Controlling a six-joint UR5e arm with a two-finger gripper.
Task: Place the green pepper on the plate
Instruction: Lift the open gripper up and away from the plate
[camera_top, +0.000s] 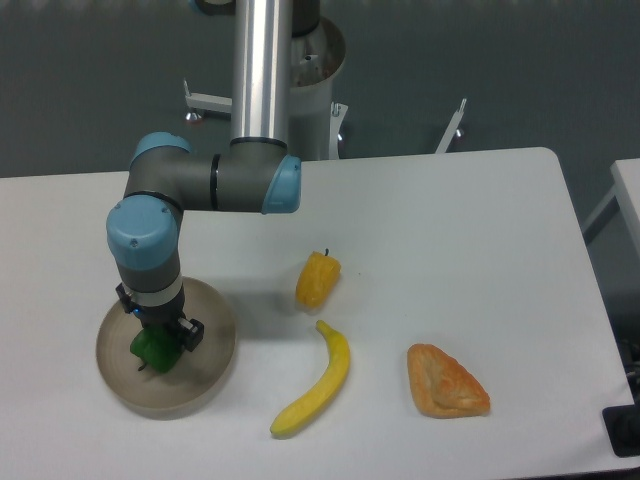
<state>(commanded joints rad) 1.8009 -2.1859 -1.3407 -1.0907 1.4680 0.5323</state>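
The green pepper (153, 349) is small, glossy and dark green, and sits over the middle of the plate (205, 375), a round beige-grey dish at the table's front left. My gripper (157, 345) points straight down onto the pepper, with the wrist covering only its back part. I cannot tell whether the fingers grip it or stand open. I cannot tell whether the pepper rests on the plate or hangs just above it.
A yellow-orange pepper (317, 280) lies right of the plate near the table's middle. A banana (318, 381) lies below it. A croissant (446, 382) sits at the front right. The arm's base column (262, 70) stands at the back.
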